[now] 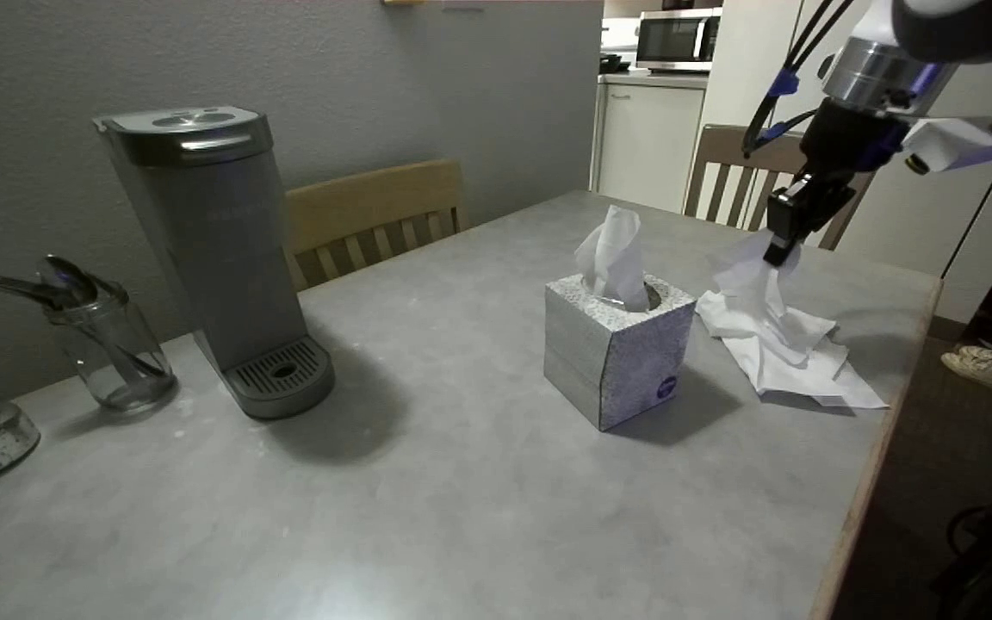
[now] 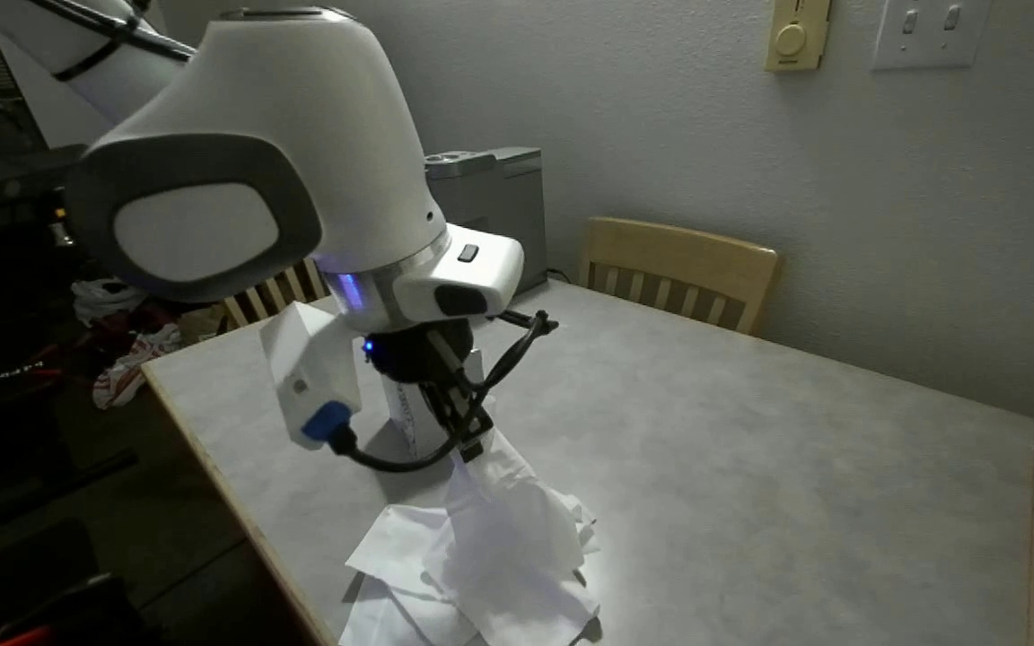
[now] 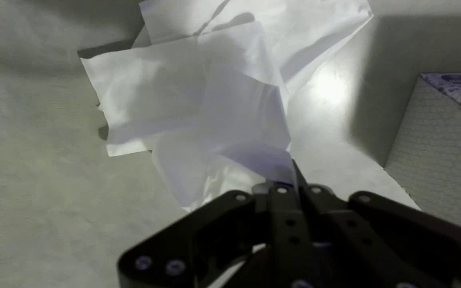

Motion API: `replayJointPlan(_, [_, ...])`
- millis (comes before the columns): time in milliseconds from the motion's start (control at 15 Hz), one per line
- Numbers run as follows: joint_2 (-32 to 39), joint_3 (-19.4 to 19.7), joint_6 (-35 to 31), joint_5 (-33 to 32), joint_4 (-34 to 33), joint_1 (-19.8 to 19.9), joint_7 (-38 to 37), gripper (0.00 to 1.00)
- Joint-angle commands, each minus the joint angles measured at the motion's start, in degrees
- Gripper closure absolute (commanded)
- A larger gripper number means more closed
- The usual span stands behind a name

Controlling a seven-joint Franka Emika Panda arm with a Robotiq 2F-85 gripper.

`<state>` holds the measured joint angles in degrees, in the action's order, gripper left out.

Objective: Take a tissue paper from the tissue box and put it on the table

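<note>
Your gripper (image 1: 778,250) pinches the tissue paper (image 2: 503,529), which hangs below it over white sheets (image 1: 810,376) near the tissue box (image 1: 612,353); lower straight down, then release.

You can't read any text here: the purple oval mark (image 1: 666,387) on the tissue box (image 1: 625,357) is too small to resolve.
</note>
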<state>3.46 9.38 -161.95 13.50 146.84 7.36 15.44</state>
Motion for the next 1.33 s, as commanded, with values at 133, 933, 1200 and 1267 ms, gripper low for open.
replayJointPlan(133, [5.5, -2.8, -1.0, 13.1, -3.6, 1.2, 12.6, 0.73])
replayJointPlan(933, [0.3, 1.3, 3.1, -9.7, -6.3, -0.1, -4.4, 0.0])
replayJointPlan(1200, [-5.6, 0.1, 8.2, -21.0, -8.3, -0.6, -15.4, 0.0])
replayJointPlan(1267, [-7.2, -0.5, 9.8, -22.8, -9.0, -0.7, -17.3, 0.0])
